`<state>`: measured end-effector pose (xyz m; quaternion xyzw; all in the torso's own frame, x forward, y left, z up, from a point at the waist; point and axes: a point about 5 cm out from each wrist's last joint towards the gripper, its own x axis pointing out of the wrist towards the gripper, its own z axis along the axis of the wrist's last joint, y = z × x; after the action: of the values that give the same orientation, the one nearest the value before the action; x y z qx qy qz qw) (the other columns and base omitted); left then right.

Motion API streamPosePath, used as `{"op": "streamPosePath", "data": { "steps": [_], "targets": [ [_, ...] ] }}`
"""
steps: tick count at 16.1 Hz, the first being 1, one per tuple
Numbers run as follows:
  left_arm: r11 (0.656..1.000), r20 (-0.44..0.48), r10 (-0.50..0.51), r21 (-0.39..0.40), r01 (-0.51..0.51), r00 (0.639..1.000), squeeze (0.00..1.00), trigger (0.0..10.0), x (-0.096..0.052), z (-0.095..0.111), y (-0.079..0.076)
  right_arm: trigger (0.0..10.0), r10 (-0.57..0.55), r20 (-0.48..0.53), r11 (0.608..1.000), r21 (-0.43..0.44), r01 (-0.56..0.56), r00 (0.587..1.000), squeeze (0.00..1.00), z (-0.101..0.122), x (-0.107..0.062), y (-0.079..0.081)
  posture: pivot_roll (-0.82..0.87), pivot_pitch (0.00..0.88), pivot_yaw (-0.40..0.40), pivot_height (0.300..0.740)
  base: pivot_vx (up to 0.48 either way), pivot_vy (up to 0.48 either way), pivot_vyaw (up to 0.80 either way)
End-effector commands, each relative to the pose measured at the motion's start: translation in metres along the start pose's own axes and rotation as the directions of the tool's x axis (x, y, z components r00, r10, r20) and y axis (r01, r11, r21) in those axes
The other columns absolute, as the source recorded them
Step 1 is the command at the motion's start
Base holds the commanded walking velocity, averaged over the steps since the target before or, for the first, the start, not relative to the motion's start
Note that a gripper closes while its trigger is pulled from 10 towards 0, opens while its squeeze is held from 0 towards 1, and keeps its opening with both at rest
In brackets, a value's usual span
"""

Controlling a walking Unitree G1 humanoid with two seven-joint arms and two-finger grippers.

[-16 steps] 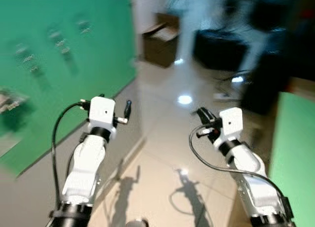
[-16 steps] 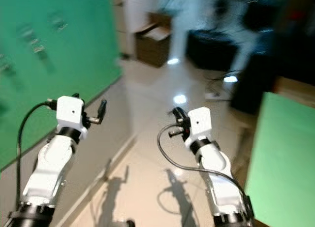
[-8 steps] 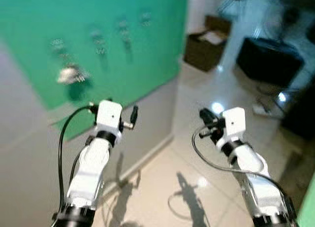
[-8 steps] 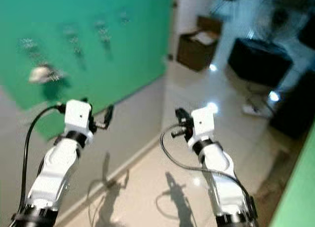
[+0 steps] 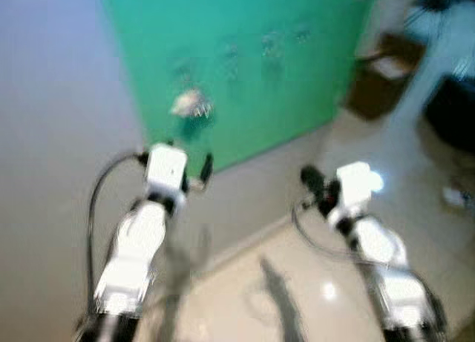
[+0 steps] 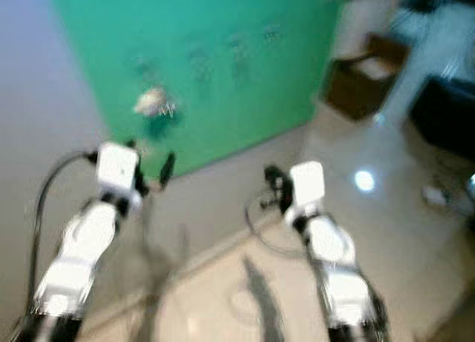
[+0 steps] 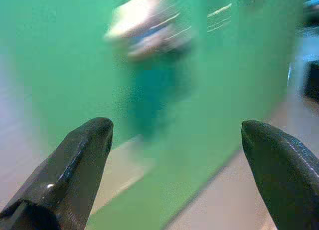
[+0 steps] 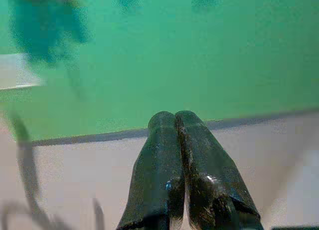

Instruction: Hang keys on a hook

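Both white arms are reaching forward over the pale glossy floor (image 5: 245, 297), which is carrying their shadows. The left end effector (image 7: 174, 155) is holding its 2 black fingers (image 7: 75, 165) wide apart with nothing between them, pointing toward the green panel (image 5: 245, 60). The right end effector (image 8: 174, 140) is keeping its 2 fingers pressed together, tip against tip, gripping nothing, and is also facing the green panel, near its lower edge where the grey wall (image 5: 59, 134) is showing beneath.

Beyond the arms, a pale, blurred bunch that is probably the keys (image 5: 190, 103) is hanging against the green panel, low on its left part, just above the left end effector in the head views and throwing a dark shadow below itself. To the right of it, higher on the green panel, a row of small blurred fittings (image 5: 271, 44) is running across; whether they are hooks cannot be told. No writing or label is readable through the blur.

Past the right edge of the green panel, a brown cardboard box (image 5: 378, 75) is sitting on the floor.
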<state>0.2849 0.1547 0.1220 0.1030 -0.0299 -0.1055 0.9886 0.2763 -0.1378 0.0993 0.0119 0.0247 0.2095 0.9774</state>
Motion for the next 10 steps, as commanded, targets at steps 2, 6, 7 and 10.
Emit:
{"op": "streamPosePath", "data": {
  "steps": [2, 6, 7, 10],
  "targets": [
    [1.0, 0.005, -0.007, -0.005, 0.007, 1.0, 0.0, 10.0, 0.001, 0.002, 0.001, 10.0, 0.005, 0.01, 1.0, -0.011, -0.005, 1.0, 0.0, 0.003, 0.0, -0.004, -0.07, 0.0, 0.013, 0.74, 0.36, 0.0, 0.8],
    [1.0, 0.019, -0.022, -0.01, 0.022, 1.0, 0.0, 10.0, -0.003, 0.003, 0.002, 10.0, 0.071, 0.002, 0.998, 0.001, -0.071, 0.997, 0.0, 0.0, -0.009, -0.005, -0.06, 0.0, 0.022, 0.74, 0.089, 0.0, 0.8],
    [1.0, 0.021, -0.029, 0.003, 0.029, 0.999, 0.0, 10.0, -0.004, 0.004, 0.003, 10.0, 0.092, -0.004, 0.996, -0.001, -0.092, 0.996, 0.0, -0.001, -0.013, -0.005, -0.06, 0.0, 0.024, 0.74, 0.0, 0.0, 0.8],
    [1.0, 0.006, -0.023, 0.018, 0.023, 1.0, 0.0, 10.0, -0.006, 0.002, 0.004, 10.0, 0.101, -0.005, 0.995, 0.002, -0.101, 0.995, 0.0, -0.001, -0.018, -0.005, -0.06, 0.0, 0.033, 0.74, 0.0, -0.32, 0.8]
  ]
}}
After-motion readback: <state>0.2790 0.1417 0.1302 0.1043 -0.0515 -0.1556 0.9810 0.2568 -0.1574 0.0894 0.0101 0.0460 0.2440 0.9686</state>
